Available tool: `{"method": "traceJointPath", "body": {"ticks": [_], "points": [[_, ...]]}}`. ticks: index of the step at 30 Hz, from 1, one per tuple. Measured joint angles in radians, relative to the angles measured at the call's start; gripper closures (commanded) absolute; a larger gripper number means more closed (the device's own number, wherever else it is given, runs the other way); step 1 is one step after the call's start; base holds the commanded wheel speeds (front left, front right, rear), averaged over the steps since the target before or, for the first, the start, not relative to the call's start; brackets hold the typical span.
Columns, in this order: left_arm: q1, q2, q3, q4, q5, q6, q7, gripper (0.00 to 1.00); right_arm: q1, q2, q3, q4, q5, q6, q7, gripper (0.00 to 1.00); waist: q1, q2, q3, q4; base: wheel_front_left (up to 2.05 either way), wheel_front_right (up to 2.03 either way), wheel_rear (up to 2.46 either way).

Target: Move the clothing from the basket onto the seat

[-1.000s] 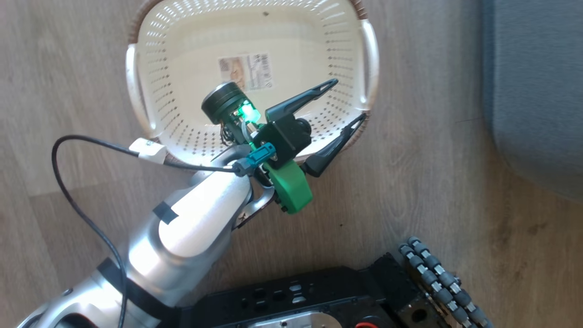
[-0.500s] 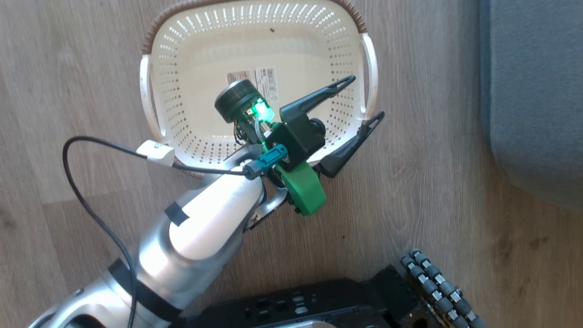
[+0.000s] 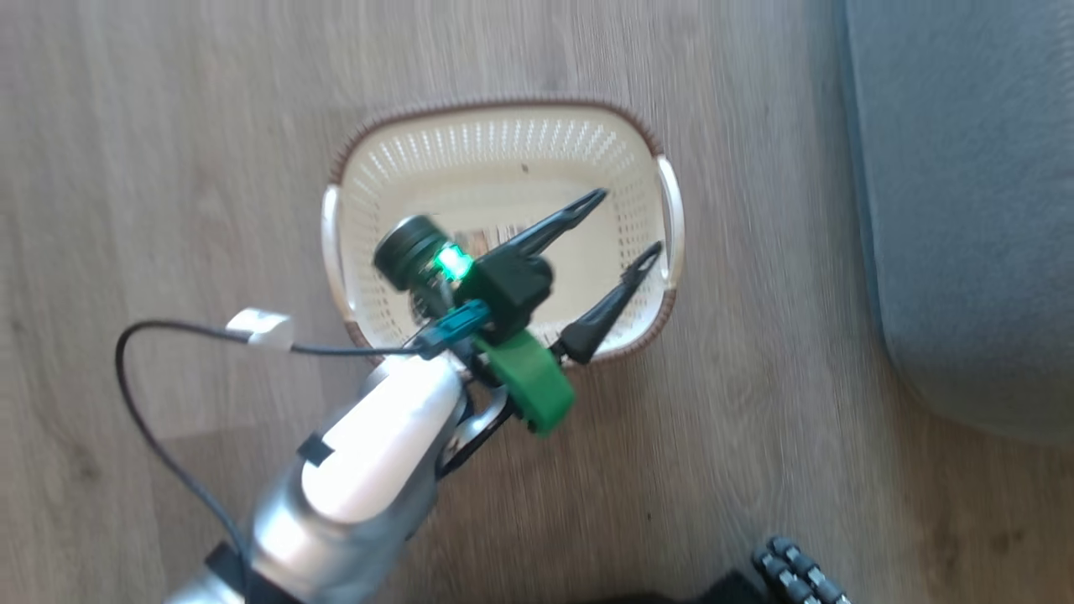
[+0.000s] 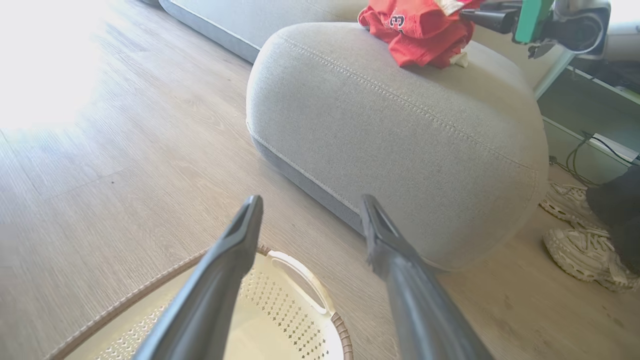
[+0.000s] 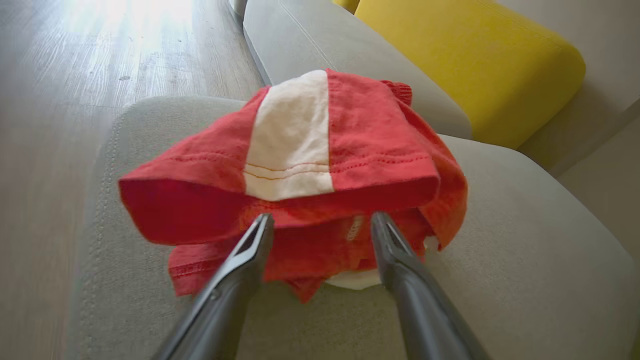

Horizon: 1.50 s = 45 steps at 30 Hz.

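Note:
The cream basket (image 3: 502, 141) stands on the wooden floor with nothing red in it. My left gripper (image 3: 628, 222) hangs open over its right half, fingers spread wide and holding nothing. In the left wrist view this gripper (image 4: 310, 200) points across the basket's handle (image 4: 300, 272) toward the grey seat (image 4: 400, 145). The red clothing (image 4: 420, 30) lies heaped on top of the seat, with my right arm's green wrist (image 4: 530, 17) beside it. In the right wrist view the right gripper (image 5: 321, 218) is open at the near edge of the clothing (image 5: 360, 145), a red heap with a white band lying on the seat (image 5: 500, 240).
The seat's grey edge (image 3: 965, 210) runs down the right of the head view, a floor strip away from the basket. A yellow cushion (image 5: 465, 65) sits behind the seat. White shoes (image 4: 575, 245) and cables lie on the floor past the seat's corner.
The head camera has moved, so the basket now shows smaller and lower in the picture. My left gripper stays open over the basket as before.

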Motion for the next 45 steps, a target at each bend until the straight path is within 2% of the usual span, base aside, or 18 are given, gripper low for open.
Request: {"method": "traceJointPath", "body": {"ticks": [9,18,24,28,34,45], "points": [[0.172,-0.012,0.212,-0.012,0.006,0.000,0.000,0.00,0.212,0.106,0.175,-0.187,0.130,0.000,0.000,0.00,0.0000,0.0000,-0.177,0.044,0.00,0.00,0.00],[0.308,-0.016,0.450,-0.014,0.053,0.000,0.000,0.00,0.344,0.248,0.287,-0.365,0.138,0.000,0.000,0.00,-0.0001,0.0000,-0.332,0.118,0.00,0.00,0.00],[0.422,-0.016,0.638,-0.022,0.112,0.000,0.000,0.00,0.423,0.311,0.368,-0.461,0.160,0.000,0.000,0.00,-0.0001,0.0000,-0.427,0.164,0.00,0.00,0.00],[0.479,-0.024,0.720,-0.036,0.136,0.000,0.000,0.00,0.491,0.353,0.386,-0.505,0.177,0.000,0.000,0.00,-0.0001,0.0000,-0.479,0.180,0.00,0.00,0.00],[0.565,-0.032,0.795,-0.056,0.168,0.000,0.000,0.00,0.619,0.404,0.405,-0.533,0.184,0.000,0.000,0.00,-0.0001,0.0000,-0.539,0.189,0.00,0.00,0.00],[0.662,-0.037,0.839,-0.081,0.188,0.022,0.000,0.00,0.764,0.459,0.397,-0.543,0.165,0.000,0.000,0.00,-0.0001,0.0000,-0.605,0.161,0.00,0.00,0.00]]}}
